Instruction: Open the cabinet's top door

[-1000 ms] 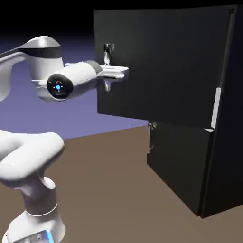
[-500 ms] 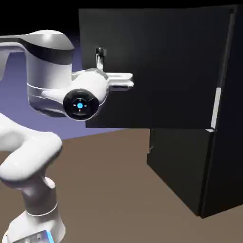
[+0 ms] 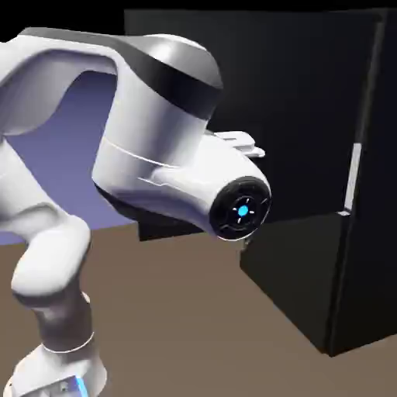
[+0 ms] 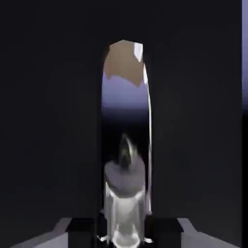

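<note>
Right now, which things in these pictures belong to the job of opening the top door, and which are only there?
Belonging to the job:
- cabinet
- top door, swung out
- its silver handle, shown close in the hand view
- pincer, shut on that handle

Only there:
- lower door, closed
- floor

We see matte black cabinet (image 3: 364, 256), black top door (image 3: 295, 101), mirror-silver handle (image 4: 125, 145), white arm (image 3: 155, 170) with dark band, brown floor (image 3: 194, 326).

The top door (image 3: 256, 101) of the black cabinet (image 3: 364, 256) is seen swung open, its handle edge hidden behind the white arm (image 3: 167, 167); the fingers are obscured from sight.
</note>
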`<state>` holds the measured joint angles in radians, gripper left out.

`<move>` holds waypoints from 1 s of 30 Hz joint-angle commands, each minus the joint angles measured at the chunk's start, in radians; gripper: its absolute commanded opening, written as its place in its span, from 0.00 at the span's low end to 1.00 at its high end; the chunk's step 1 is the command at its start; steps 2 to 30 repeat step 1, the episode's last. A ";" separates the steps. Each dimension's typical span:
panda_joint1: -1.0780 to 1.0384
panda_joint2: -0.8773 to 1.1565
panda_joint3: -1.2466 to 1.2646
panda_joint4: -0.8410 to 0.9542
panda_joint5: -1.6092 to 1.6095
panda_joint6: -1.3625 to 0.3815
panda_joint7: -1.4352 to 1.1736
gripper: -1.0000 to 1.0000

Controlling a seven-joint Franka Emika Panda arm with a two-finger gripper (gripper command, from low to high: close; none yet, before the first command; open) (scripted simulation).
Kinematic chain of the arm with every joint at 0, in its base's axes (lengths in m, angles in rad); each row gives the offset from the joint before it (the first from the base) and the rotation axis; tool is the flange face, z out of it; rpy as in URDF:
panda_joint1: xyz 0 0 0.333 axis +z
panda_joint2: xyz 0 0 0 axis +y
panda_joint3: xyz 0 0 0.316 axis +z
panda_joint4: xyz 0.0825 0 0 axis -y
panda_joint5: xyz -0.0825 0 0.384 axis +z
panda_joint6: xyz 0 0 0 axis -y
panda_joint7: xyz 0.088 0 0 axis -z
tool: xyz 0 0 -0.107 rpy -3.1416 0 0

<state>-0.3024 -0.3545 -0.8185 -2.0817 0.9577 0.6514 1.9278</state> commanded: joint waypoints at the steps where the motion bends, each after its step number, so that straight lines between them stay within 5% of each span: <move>1: 0.009 0.021 -0.014 0.019 -0.004 -0.020 -0.013 0.00; 30: 0.009 0.021 -0.014 0.019 -0.004 -0.020 -0.013 0.00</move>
